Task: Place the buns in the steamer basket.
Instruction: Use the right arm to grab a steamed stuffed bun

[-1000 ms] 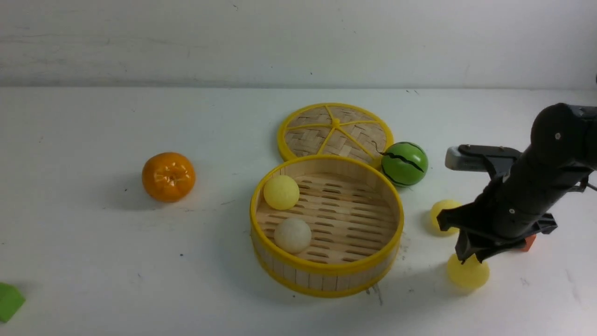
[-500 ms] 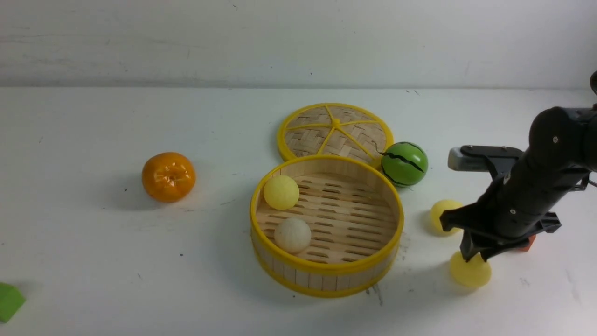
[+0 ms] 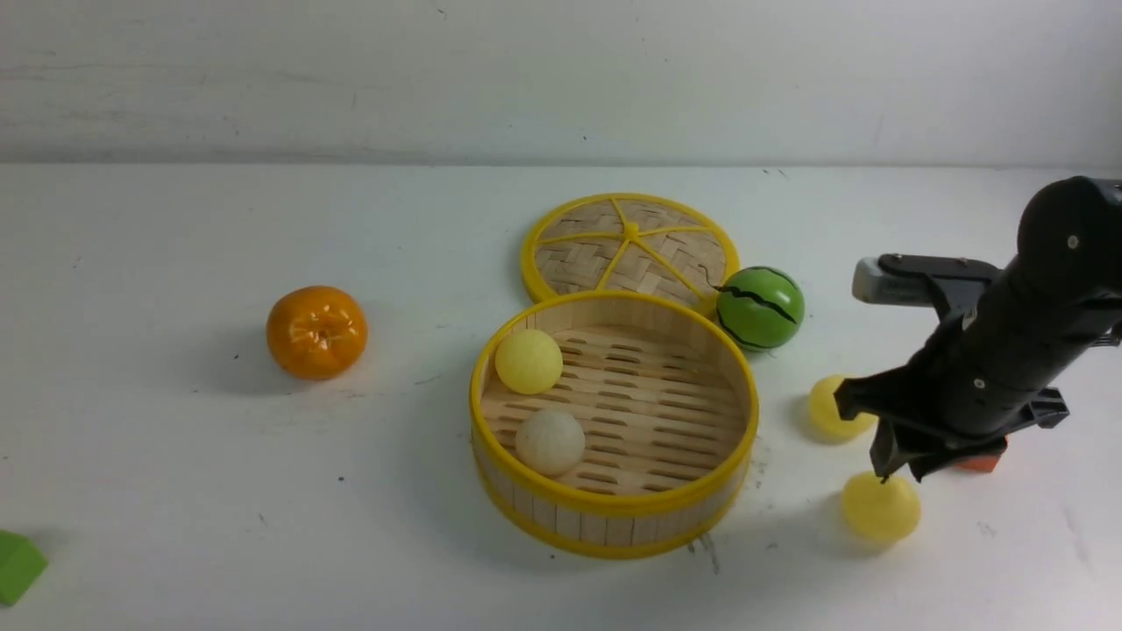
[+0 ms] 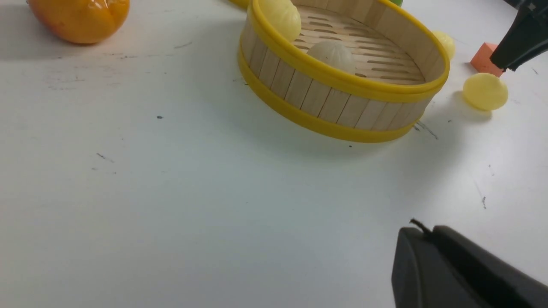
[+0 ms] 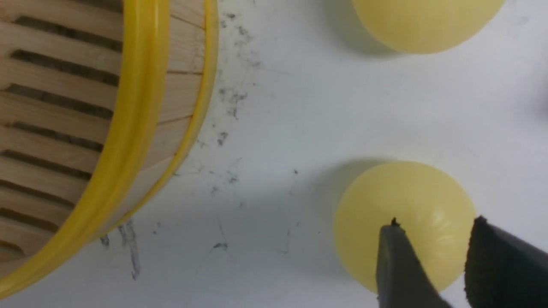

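Ideally, the right claw [image 5: 432,224], parted and empty, should be centred over the nearer yellow bun [image 5: 402,222], then lowered before being closed.

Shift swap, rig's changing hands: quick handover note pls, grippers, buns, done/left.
Right gripper: open, nothing held, over the nearer yellow bun.
Left gripper: nothing seen in it; nearly closed.
Steamer basket: mid-table, upright.
Done: one yellow bun and the off-white bun in the basket.
Left: two yellow buns on the table, right of the basket: the nearer one and the farther one.
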